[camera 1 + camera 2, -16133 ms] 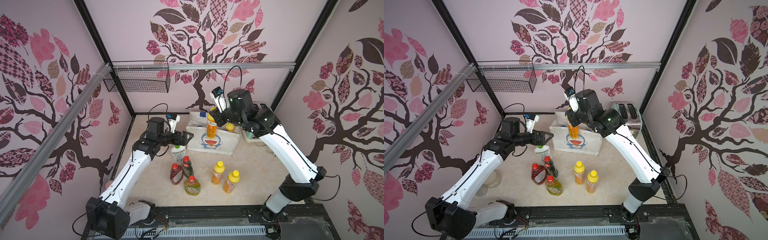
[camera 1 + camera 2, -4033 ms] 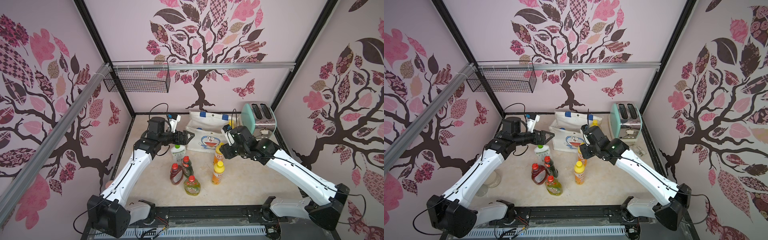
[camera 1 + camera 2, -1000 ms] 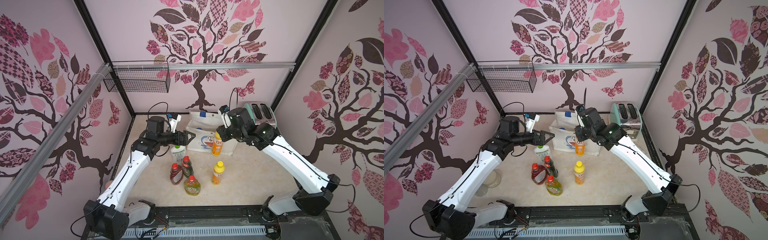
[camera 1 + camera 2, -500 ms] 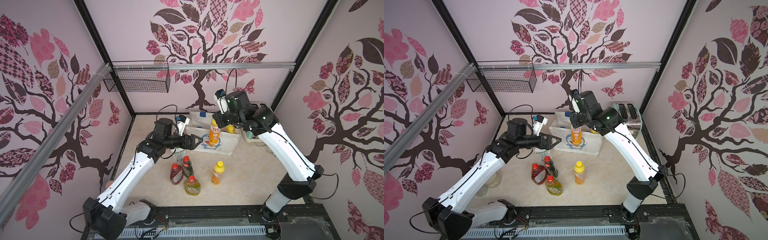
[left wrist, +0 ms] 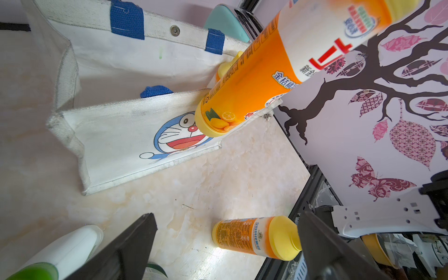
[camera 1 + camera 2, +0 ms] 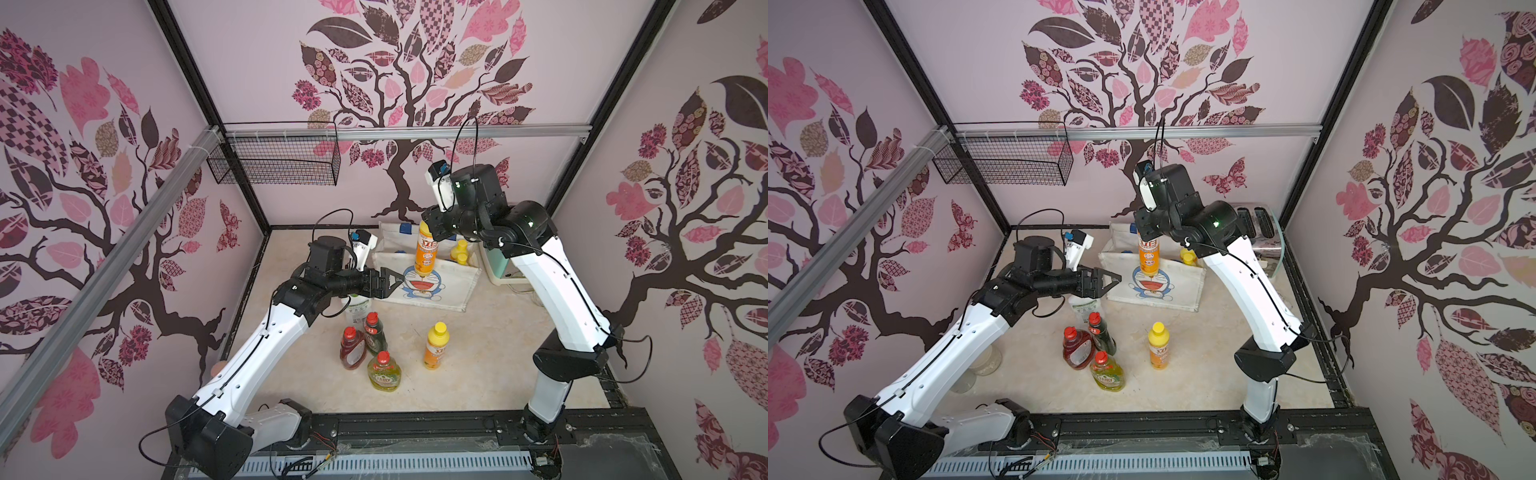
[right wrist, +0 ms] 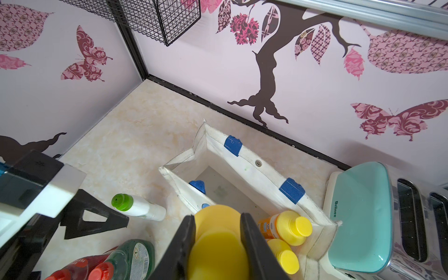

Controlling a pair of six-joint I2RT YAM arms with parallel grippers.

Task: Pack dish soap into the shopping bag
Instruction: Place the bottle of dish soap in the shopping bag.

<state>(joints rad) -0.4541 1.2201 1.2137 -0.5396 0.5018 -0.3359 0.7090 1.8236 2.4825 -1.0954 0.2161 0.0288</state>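
Observation:
My right gripper [image 6: 430, 227] [image 7: 218, 242] is shut on the yellow cap of an orange dish soap bottle [image 6: 427, 253] [image 6: 1149, 257], which hangs upright just in front of the white shopping bag [image 6: 453, 291] [image 7: 252, 174]. Two orange bottles [image 7: 286, 228] stand inside the bag's right end. My left gripper [image 6: 392, 282] [image 5: 226, 215] is open and empty, level with the bag's front left corner. On the table stand another orange bottle [image 6: 436, 347] [image 5: 254, 237], a white green-capped one [image 6: 357, 307] [image 7: 138, 207], and three red-capped ones: red [image 6: 352, 349], dark green [image 6: 375, 332], yellow-green [image 6: 383, 372].
A mint-green toaster [image 6: 496, 266] [image 7: 358, 218] stands right against the bag's right end. A black wire basket [image 6: 274, 166] hangs on the back wall at the left. The walls close in the table on three sides.
My right arm has lifted the orange bottle higher, in front of the bag. My left gripper has swung right, toward the bag's front, and stays open.

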